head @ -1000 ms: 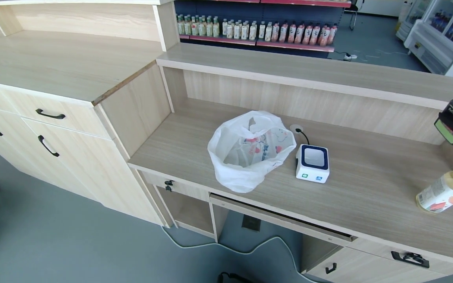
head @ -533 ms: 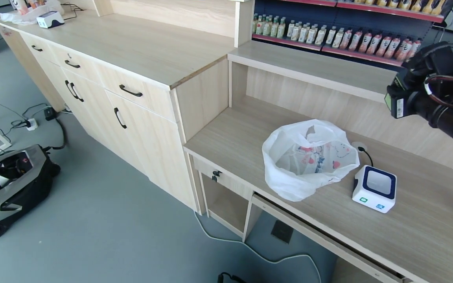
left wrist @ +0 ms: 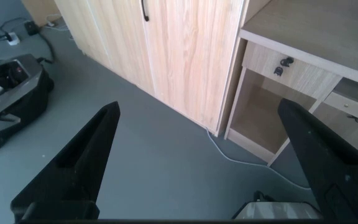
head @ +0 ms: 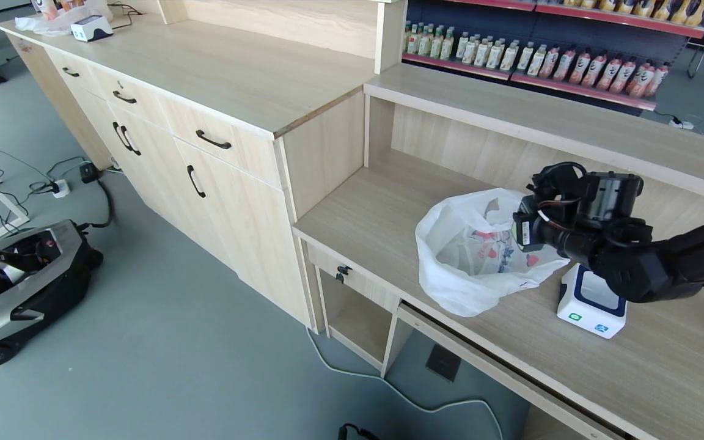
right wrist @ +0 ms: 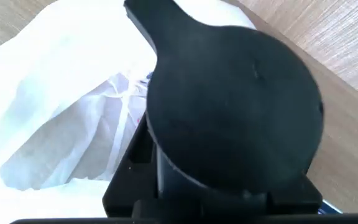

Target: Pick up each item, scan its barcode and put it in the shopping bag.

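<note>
Holding black container (head: 522, 234) clenched in right tool (head: 534, 227), directly above shopping bag (head: 462, 287) mouth. Scanner (head: 590, 308) just behind tool on worktop (head: 663, 366). Judged: scan likely done, release into bag remaining. Left tool (left wrist: 197, 107) released, empty, over floor (left wrist: 166, 149).

Black item (right wrist: 235, 106) with a round top sits close up, covering part of the white shopping bag (right wrist: 61, 118) behind it. The bag lies on the wood-grain counter (right wrist: 334, 43). A bit of coloured print shows on the plastic beside the item.
</note>
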Controlling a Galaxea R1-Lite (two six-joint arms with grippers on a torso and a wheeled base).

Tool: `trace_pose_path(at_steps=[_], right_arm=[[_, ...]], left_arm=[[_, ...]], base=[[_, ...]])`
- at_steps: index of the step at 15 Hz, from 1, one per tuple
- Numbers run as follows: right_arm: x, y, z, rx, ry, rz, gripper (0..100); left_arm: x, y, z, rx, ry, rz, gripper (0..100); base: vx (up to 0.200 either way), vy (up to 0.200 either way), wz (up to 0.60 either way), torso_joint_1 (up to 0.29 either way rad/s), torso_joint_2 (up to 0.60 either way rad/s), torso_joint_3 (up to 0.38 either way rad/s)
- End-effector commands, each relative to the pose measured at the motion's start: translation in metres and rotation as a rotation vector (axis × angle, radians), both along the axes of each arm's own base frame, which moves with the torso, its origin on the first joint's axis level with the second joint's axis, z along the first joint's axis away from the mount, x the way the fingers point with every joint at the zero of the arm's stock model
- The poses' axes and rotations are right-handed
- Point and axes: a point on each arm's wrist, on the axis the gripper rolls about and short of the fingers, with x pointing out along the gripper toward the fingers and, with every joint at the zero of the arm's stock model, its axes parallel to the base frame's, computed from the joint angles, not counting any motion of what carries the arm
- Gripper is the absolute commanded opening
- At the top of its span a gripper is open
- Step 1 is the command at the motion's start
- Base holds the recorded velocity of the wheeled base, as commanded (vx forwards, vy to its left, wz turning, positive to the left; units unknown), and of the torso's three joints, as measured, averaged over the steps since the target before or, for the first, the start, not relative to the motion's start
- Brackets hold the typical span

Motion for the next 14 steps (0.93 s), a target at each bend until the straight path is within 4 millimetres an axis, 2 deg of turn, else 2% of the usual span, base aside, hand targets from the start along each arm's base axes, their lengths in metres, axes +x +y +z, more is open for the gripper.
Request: trace_pose_path(at_steps=[1,7,14], right_arm=[[0.017,0.002,-0.031,-0.004,0.062,0.001,0],[0.04,-0.003,-0.048,0.071,0.063,-0.032,0],[0.057,-0.011,-0.069,0.117,0.056,-0.062,0]], left_arm=[[0.0,0.0,0.0,0.0,0.001,0.0,100],[0.0,0.0,0.0,0.0,-0.001,0.0,100],[0.0,0.0,0.0,0.0,-0.001,0.0,100]], base=[[0.0,0.0,0.0,0.0,0.0,0.0],[0.0,0.0,0.0,0.0,0.0,0.0],[0.0,0.0,0.0,0.0,0.0,0.0]])
